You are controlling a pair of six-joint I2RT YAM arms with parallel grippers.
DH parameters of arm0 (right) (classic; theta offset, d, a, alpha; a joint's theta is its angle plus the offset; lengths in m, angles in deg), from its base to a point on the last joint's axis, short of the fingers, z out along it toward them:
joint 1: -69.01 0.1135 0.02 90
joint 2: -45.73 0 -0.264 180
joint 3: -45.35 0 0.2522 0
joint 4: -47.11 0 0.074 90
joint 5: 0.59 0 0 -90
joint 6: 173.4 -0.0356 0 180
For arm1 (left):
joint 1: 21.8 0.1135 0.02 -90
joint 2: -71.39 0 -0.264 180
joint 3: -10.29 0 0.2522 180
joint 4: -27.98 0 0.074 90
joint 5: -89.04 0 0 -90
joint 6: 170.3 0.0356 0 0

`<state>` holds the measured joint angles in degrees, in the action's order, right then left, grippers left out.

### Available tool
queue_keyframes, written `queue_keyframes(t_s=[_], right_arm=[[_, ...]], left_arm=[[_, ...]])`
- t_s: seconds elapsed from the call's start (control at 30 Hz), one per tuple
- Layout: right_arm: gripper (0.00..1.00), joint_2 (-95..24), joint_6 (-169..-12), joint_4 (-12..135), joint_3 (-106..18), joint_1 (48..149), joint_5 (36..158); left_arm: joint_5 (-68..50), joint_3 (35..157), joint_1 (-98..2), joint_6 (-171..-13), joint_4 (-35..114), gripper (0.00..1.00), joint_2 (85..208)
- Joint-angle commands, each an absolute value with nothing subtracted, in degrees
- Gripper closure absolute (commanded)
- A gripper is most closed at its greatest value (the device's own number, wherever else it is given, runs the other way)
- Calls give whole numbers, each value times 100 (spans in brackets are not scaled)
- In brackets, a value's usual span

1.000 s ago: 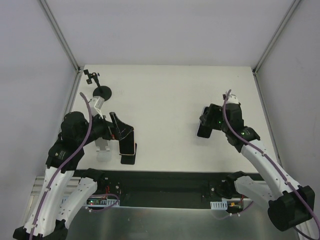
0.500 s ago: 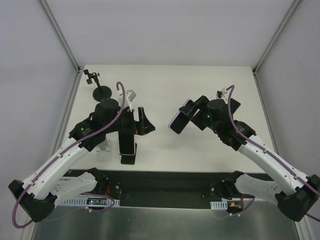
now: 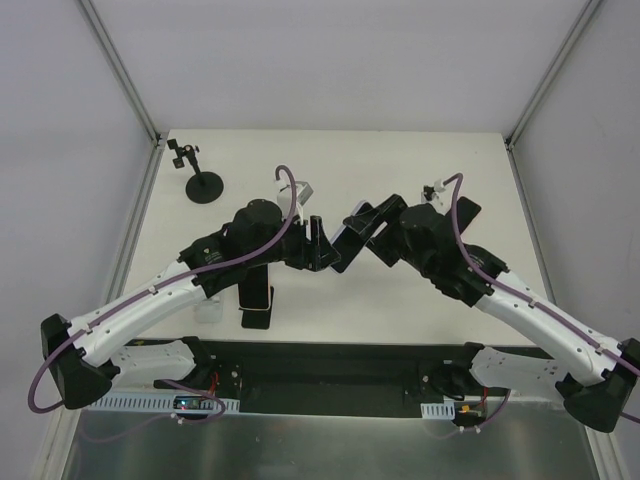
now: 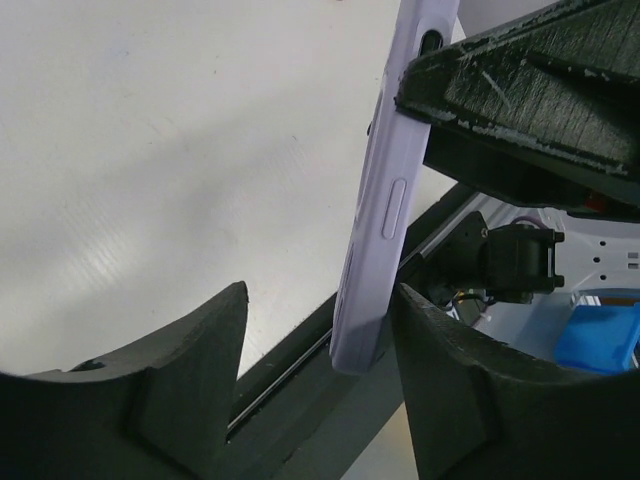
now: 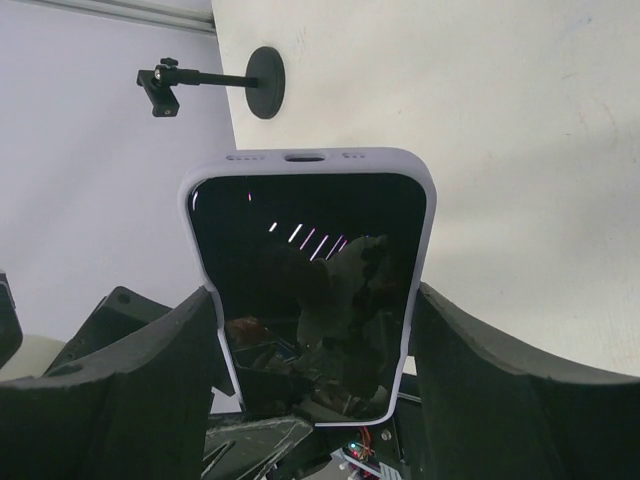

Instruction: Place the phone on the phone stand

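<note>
Glossy-screened phone [image 5: 310,300], matt lilac case [image 4: 385,200], rough black plastic fingers [image 4: 190,380]

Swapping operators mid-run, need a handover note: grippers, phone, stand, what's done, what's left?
Right gripper: shut on the phone, held above mid-table, screen facing its wrist camera.
Left gripper: open, jaws either side of the phone's edge, not clamped.
Phone stand: black, at the near edge under the left arm, another phone already on it.
Done: phone picked up.
Left: probably hand over to the left arm, then seat the phone on the stand.
</note>
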<state>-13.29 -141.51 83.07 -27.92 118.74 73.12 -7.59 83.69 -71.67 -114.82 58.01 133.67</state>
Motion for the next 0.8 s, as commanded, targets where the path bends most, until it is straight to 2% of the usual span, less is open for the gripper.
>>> queue_keyframes(t_s=[0.0,0.03,0.13,0.17,0.2,0.23,0.3,0.33,0.37,0.43,0.47,0.57,0.7,0.77], right_arm=[[99,-1123,-14378,7792,-2976,12051,7218],[99,-1096,-14361,7697,-2959,12086,7218],[99,-1035,-14098,7250,-2853,12156,7384],[99,-1052,-13966,7082,-2835,12157,7533],[97,-1061,-13774,6846,-2766,12157,8022],[80,-1070,-13180,6182,-2695,12139,8331],[56,-1044,-12675,5597,-2494,12148,9356],[25,-1035,-12316,5430,-2449,12148,9598],[15,-991,-11982,5402,-2422,12148,9826],[1,-964,-11297,5497,-2492,12139,10670],[1,-921,-10571,5725,-2545,12139,10881],[3,-815,-9758,6429,-2686,11990,11611],[1,-727,-9177,6386,-2878,11884,13146],[3,-762,-8895,6789,-3272,11884,13361]], left_arm=[[-772,8505,-7234,-11607,5290,48,13396],[-833,8513,-7243,-11616,5255,51,13423],[-1140,8522,-7251,-11660,5167,77,13467],[-1359,8513,-7252,-11660,5167,96,13467],[-1431,8505,-7252,-11669,5158,100,13423],[-1484,8418,-7252,-11773,5150,100,13336],[-1475,8277,-7260,-11862,5132,100,12915],[-1467,8102,-7260,-11854,5141,100,12722],[-1449,7987,-7260,-11827,5141,100,12285],[-1379,7637,-7260,-11792,5132,100,11817],[-1361,7521,-7260,-11774,5132,100,11353],[-1676,7231,-7252,-11617,5149,100,10675],[-2625,7098,-7252,-11380,5132,100,10251],[-3100,7098,-7252,-11326,5132,100,10093]])
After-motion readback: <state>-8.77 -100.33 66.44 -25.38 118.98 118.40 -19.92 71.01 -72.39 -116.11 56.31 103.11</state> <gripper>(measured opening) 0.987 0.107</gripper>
